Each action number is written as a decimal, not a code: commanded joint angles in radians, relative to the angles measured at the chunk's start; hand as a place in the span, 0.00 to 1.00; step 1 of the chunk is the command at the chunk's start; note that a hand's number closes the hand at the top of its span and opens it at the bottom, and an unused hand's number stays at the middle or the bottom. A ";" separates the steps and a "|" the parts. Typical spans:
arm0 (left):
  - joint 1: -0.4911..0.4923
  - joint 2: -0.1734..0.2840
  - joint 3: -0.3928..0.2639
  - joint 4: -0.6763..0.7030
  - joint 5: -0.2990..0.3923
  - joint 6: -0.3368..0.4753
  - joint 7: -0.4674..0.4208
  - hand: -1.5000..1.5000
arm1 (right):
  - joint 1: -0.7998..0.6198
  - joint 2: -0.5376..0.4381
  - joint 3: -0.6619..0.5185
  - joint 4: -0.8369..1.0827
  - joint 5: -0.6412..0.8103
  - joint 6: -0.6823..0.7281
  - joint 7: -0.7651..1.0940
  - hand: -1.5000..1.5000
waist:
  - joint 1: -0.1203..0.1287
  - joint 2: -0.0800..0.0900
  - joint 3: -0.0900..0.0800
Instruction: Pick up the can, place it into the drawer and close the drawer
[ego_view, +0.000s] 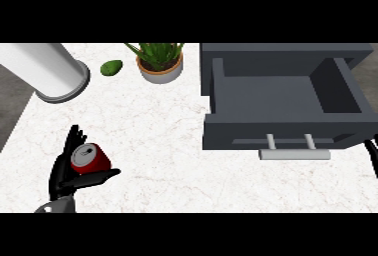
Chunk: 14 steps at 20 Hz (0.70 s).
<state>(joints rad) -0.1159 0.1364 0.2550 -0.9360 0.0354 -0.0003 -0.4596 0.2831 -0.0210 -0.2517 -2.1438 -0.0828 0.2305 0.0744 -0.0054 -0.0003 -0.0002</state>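
Your left hand (70, 172) is open around the can (90, 158).
Its fingers and thumb stretch out on either side of it, hiding its lower half; the drawer (280, 95) stands open; your right hand (371, 157) is a cut-off sliver, its state unreadable.

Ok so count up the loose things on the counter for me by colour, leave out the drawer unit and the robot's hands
Red: 1, the can
Green: 2, the potted plant and the small green object
White: 1, the cylinder
Total: 4
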 joint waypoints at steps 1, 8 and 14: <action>-0.009 -0.013 -0.014 0.055 0.003 -0.012 -0.058 0.00 | -0.085 0.004 0.006 -0.019 0.008 -0.056 0.090 0.00 | 0.003 0.000 0.000; -0.026 -0.014 -0.044 -0.062 0.048 -0.050 0.030 1.00 | 0.046 0.020 0.002 -0.049 -0.018 -0.003 0.014 0.00 | 0.002 -0.002 0.000; -0.047 -0.043 -0.071 -0.175 0.077 -0.018 0.155 1.00 | -0.064 -0.023 -0.045 0.009 -0.033 -0.019 0.033 0.00 | 0.004 -0.001 0.000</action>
<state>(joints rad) -0.1398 0.1062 0.2031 -1.0341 0.0988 -0.0397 -0.3907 0.2664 -0.0176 -0.2645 -2.1395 -0.0939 0.2155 0.0794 -0.0016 -0.0011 0.0005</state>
